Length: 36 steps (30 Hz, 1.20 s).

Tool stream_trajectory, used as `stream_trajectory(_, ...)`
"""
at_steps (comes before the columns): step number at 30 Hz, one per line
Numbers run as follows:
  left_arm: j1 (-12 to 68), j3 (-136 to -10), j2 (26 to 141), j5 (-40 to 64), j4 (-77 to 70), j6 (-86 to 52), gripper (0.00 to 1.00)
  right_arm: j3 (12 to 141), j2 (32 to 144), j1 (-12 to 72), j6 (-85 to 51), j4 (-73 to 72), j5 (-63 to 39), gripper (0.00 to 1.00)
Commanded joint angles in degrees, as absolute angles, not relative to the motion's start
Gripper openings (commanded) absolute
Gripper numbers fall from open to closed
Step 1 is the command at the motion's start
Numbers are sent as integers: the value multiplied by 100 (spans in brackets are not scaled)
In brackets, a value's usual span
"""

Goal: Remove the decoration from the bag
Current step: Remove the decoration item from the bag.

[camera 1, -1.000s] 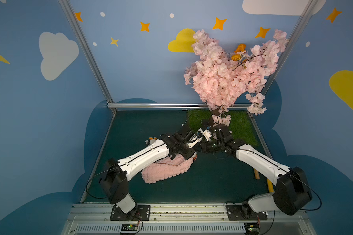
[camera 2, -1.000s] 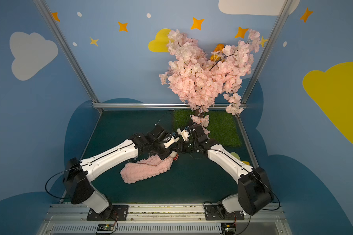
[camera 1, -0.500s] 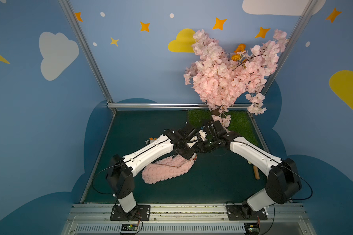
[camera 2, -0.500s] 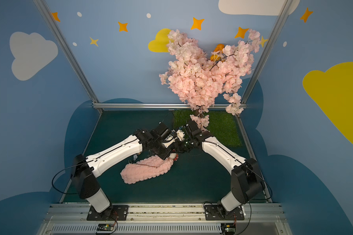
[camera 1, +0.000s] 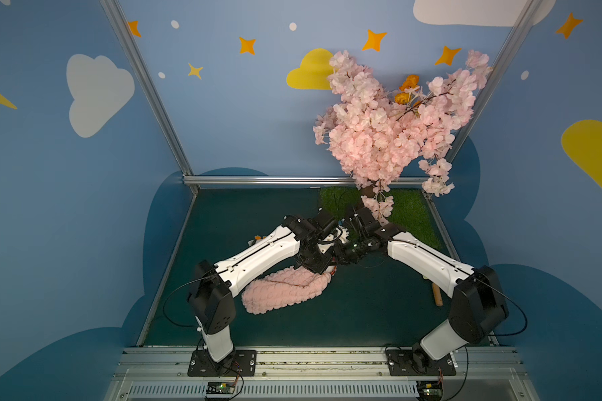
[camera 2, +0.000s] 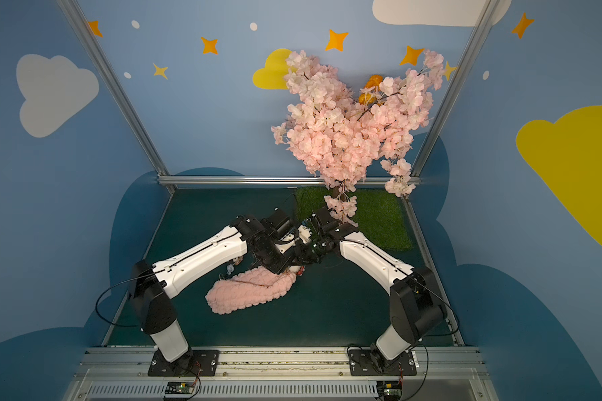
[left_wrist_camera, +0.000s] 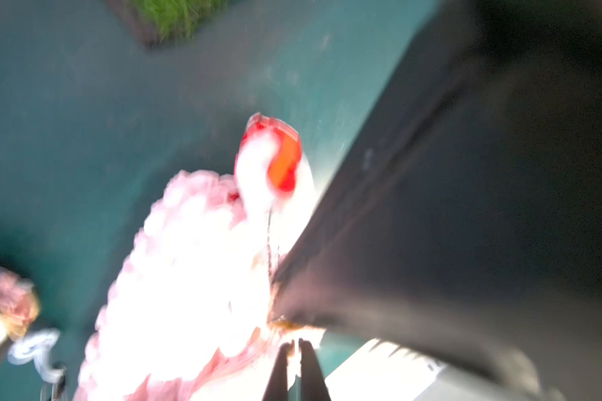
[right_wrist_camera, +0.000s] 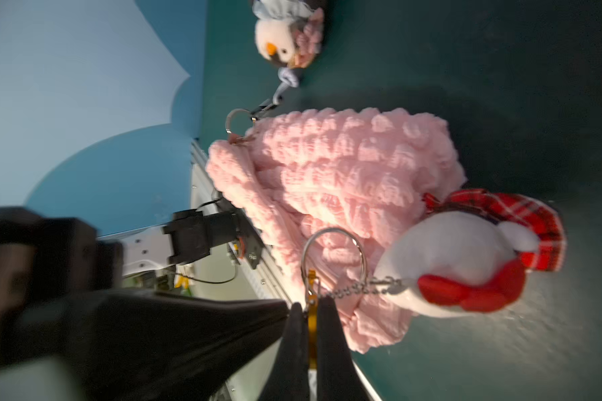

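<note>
Bag, both top views: the bag [camera 1: 285,291] lies on the dark green mat [camera 1: 362,312], under both wrists. It looks soft, puffy and light, so a pull would likely drag it.
Left wrist, left gripper [left_wrist_camera: 294,350]: jaws pressed together at the bag's glare-washed edge; what they pinch is too blurred to tell.
Right wrist, right gripper [right_wrist_camera: 311,305]: clenched on the gold clasp [right_wrist_camera: 311,283], which is rigid metal and judged the surest hold.
Right wrist, decoration [right_wrist_camera: 459,264]: squashy white plush with red plaid, joined by a thin chain [right_wrist_camera: 358,288]; the steel ring [right_wrist_camera: 332,229] sits beside the clasp.
</note>
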State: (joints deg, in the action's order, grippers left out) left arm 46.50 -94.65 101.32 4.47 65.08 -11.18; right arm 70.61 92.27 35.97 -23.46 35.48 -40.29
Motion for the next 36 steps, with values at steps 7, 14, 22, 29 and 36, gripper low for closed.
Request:
stream_trajectory(7, 4612, -9612, 10143, 380, 6342, -1072, 3, 7102, 9553, 3876, -2014, 4072, -4002, 0)
stream_trajectory(14, 4476, -9472, 10032, 536, 6294, -1192, 5, 7120, 9507, 3876, -2039, 4096, -4060, 0)
stream_trajectory(22, 4199, -8311, 9186, 1267, 5128, -1923, 29, 6979, 9291, 3788, -2319, 3733, -4160, 0)
stream_trajectory(29, 4158, -7106, 8485, 1857, 4012, -1554, 44, 6928, 9346, 3762, -2362, 3775, -4337, 0)
stream_trajectory(36, 4169, -6627, 8343, 2064, 3524, -1322, 51, 6934, 9407, 3786, -2223, 4063, -4355, 0)
